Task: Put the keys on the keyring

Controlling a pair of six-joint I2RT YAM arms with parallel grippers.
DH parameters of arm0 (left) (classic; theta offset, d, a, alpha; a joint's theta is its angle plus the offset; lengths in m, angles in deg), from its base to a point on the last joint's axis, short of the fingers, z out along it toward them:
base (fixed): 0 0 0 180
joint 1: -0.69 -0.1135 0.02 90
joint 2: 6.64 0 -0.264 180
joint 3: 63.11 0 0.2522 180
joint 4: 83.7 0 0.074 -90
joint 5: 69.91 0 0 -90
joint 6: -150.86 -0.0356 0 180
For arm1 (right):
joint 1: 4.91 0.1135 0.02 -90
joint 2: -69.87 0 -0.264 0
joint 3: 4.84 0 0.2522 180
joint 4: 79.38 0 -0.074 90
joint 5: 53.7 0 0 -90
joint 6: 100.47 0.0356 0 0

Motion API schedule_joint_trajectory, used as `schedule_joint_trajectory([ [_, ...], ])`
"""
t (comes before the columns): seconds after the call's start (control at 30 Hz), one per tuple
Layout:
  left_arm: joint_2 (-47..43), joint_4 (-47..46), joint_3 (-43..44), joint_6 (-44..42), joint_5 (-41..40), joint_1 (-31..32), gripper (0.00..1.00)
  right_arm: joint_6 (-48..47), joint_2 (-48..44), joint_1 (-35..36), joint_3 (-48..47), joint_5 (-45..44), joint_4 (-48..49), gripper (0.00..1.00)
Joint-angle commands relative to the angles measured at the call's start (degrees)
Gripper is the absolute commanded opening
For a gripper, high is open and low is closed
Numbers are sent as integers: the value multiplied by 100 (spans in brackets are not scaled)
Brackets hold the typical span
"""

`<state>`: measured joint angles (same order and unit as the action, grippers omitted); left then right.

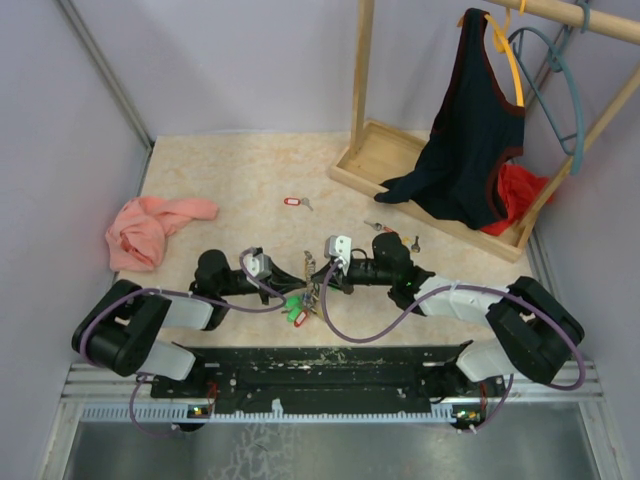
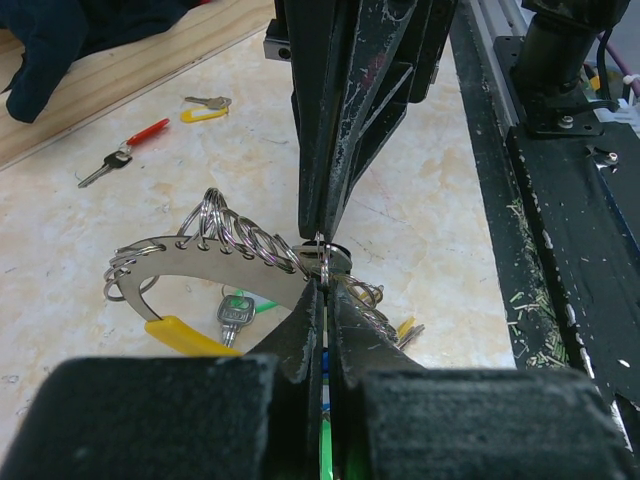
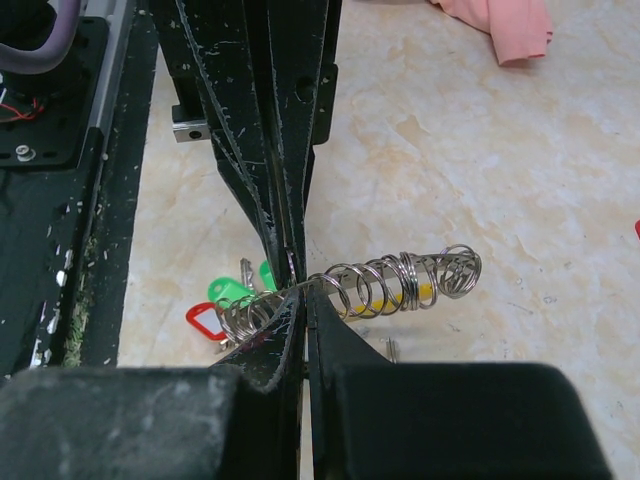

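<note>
Keyring [image 2: 190, 262] at the meeting tips: left gripper [image 2: 322, 290] and right gripper [image 3: 298, 300] both clamp its thin wire. Judged stiff, light, slippery; hold the wire, not the dangling keys [image 3: 228, 292].

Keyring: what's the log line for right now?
left hand: shut on keyring | right hand: shut on keyring | red-tagged key: loose on table

Soft, even, bright light falls from overhead, and shadows are faint. In the left wrist view the left gripper [image 2: 322, 280] blurs into a dark mass nearest the lens; just beyond its tips the keyring [image 2: 190, 262] glints, sharply focused.
</note>
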<state>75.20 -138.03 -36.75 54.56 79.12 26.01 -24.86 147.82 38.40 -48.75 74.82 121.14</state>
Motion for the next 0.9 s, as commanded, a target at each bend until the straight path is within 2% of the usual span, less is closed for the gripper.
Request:
schedule_joint_trajectory([
  [0.0, -56, -202, 11, 2, 119, -30, 0, 144, -130, -23, -322, 214, 338, 0],
  [0.13, -173, -171, -75, -82, -126, -32, 0, 228, -331, -49, -370, -418, -302, 0],
  [0.27, -283, 35, -106, -193, -439, -31, 0, 530, -639, -47, -582, -1326, -1662, 0],
  [0.53, -353, 66, -187, -158, -960, -35, 0, 2268, -1009, -42, -900, -3166, -4091, 0],
  [0.7, -371, 128, -179, -151, -1003, -34, 0, 3053, -665, -24, -1372, -3830, -5458, 0],
  [0.87, -386, 175, -168, -126, -984, -40, 0, 3197, 6, -22, -1675, -4613, -5767, 0],
])
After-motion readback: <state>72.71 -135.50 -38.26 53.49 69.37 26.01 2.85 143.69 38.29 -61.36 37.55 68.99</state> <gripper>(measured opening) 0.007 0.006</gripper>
